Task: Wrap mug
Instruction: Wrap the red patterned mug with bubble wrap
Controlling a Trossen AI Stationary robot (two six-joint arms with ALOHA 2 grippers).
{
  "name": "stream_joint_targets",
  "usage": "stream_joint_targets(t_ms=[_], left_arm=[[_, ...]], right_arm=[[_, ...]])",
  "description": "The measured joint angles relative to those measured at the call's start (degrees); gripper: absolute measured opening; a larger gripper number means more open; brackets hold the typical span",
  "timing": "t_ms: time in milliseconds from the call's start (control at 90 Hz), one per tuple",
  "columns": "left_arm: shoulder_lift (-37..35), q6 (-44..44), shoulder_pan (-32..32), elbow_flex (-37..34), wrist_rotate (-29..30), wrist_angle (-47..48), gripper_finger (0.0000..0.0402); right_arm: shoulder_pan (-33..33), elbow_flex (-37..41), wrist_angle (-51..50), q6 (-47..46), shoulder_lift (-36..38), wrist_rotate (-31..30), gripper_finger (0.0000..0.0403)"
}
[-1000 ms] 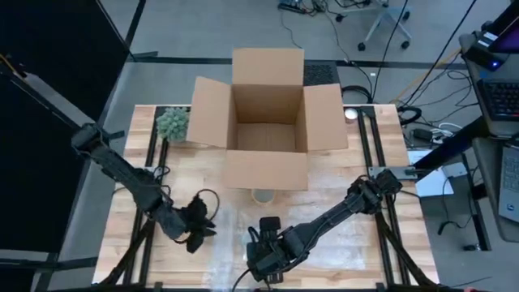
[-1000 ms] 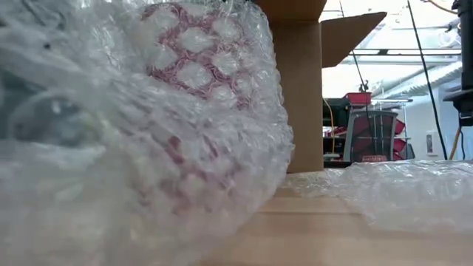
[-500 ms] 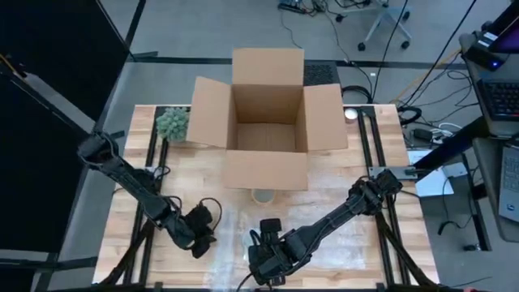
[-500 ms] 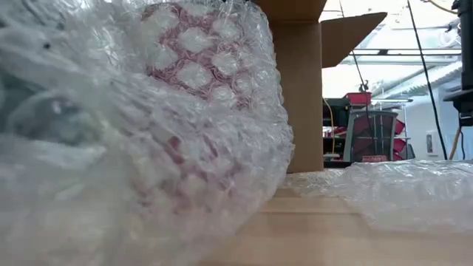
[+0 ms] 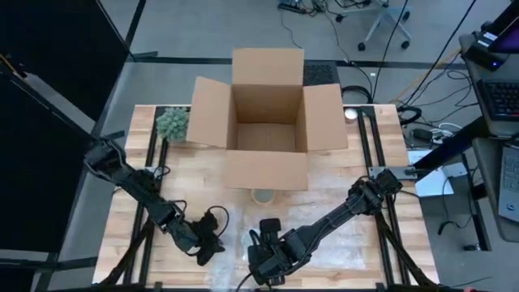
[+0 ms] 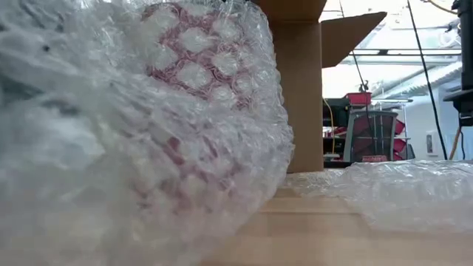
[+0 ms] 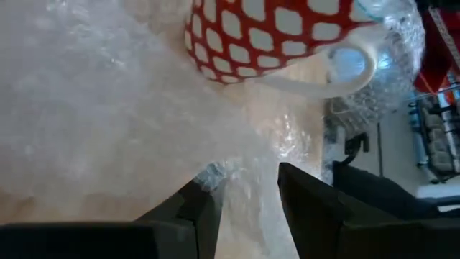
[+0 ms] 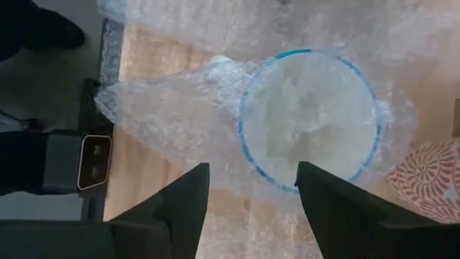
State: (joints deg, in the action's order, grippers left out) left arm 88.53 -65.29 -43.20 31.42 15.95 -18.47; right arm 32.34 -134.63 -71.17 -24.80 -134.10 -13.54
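Mug (image 7: 280,32) under bubble wrap (image 7: 100,108); left tool (image 7: 248,198) parted, straddling wrap edge; right tool (image 8: 251,191) spread wide, empty.

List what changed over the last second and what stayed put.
The left gripper slid along the near edge of the table toward the middle, closing on the bubble wrap; its open fingers now straddle a fold of it near the mug. The right gripper, cardboard box and plant stayed put.

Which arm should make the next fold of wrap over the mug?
Left, probably. The left gripper is open at the bubble wrap, with the mug just ahead. The right gripper is open over the blue-rimmed mug.
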Motion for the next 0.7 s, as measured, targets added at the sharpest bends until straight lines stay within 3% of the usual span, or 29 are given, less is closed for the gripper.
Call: stream_joint_targets(t_ms=[189,444,589,700], left_arm=[[-0.12,2.3,0.0,0.0,0.39,2.07,0.0012],[-11.6,4.71,-2.44,0.0,3.59,2.8,0.0],[-19.43,12.77,-2.33,1.7,7.69,2.56,0.0],[-21.16,20.41,-0.55,4.48,8.95,1.68,0.0]], right_arm=[[0.02,0.0,0.13,0.0,0.0,-0.04,0.0196],[0.79,0.04,-0.63,-1.33,1.16,0.01,0.0196],[1.37,0.04,-1.72,-1.56,1.25,0.04,0.0196],[1.65,0.04,-1.82,-2.94,1.33,0.04,0.0196]])
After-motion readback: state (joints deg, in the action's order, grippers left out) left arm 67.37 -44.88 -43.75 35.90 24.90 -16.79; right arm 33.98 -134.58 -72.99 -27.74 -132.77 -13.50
